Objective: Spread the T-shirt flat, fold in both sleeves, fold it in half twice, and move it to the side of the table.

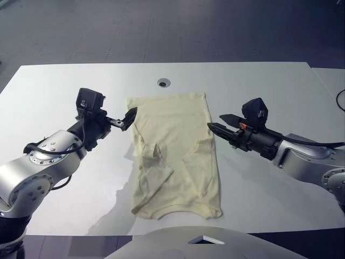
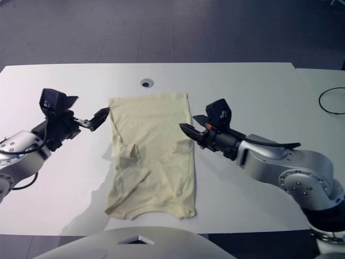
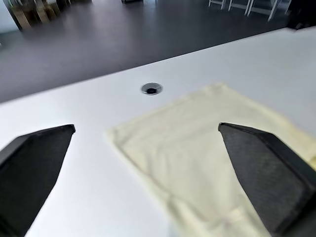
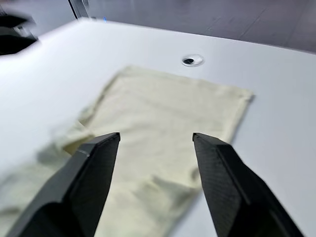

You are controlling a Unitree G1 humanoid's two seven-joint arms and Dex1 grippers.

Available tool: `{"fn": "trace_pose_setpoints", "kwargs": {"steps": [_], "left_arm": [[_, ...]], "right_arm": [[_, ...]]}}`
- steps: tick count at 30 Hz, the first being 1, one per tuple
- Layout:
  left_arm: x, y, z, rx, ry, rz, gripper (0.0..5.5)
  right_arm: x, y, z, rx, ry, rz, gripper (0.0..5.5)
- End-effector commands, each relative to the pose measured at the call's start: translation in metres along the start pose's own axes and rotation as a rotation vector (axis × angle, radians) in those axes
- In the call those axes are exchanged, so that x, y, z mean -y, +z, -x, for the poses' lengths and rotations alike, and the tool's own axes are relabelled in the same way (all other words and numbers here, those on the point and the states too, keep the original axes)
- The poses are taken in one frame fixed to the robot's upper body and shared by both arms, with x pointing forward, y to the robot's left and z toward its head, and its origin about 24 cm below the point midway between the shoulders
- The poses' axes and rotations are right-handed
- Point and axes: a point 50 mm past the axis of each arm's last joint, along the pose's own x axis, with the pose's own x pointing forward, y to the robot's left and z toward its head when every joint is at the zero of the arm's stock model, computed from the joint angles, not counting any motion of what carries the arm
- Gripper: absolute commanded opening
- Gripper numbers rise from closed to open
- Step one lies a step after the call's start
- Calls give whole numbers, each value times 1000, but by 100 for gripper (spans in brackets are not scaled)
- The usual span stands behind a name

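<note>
The left gripper [image 1: 127,118], fingers wide apart and empty, hovers just beside the T-shirt [image 1: 178,145], which lies mid-table [image 1: 269,86] with its sleeves folded in. The cloth is probably soft and light (pinch the far hem corners). The right gripper [image 1: 215,121], also open, is at the opposite edge.

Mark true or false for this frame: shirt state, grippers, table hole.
1. Both sleeves of the T-shirt are folded in over its body. True.
2. The left gripper is shut on the shirt's edge. False: it is open and holds nothing.
3. The right gripper is open. True.
4. The shirt covers the round hole in the table. False: the hole lies bare beyond the shirt's far edge.
5. The shirt is already folded in half. False: it lies at full length.
</note>
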Motion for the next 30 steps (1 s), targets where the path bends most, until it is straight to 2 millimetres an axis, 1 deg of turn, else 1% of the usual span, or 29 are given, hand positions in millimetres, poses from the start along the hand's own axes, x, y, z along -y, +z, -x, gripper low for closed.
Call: {"fn": "trace_pose_setpoints", "kwargs": {"steps": [1,4,6,9,12,14,17,19,21,26,30], "left_arm": [[0,-62,53,-169,-413,-532,540],[3,-75,70,-144,-580,-728,540],[6,-84,82,-138,-674,-785,540],[13,-92,101,-116,-790,-813,540],[30,-97,110,-63,-853,-812,540],[42,-101,111,-25,-861,-814,540],[56,-109,105,22,-840,-868,540],[60,-117,102,25,-820,-928,540],[62,-122,101,27,-829,-958,540],[69,-126,95,58,-858,-983,540],[71,-125,90,68,-876,-984,476]], "right_arm": [[18,-72,47,-416,266,565,355],[6,-101,62,-461,450,716,404],[1,-113,71,-485,569,803,439],[-4,-117,78,-460,672,882,491],[-16,-115,71,-368,711,965,538],[-21,-112,63,-299,691,1009,538],[-22,-110,50,-241,637,1080,538],[-21,-110,42,-219,597,1124,538],[-22,-112,39,-208,574,1129,538],[-31,-117,30,-176,585,1132,538],[-39,-118,20,-137,587,1125,540]]}}
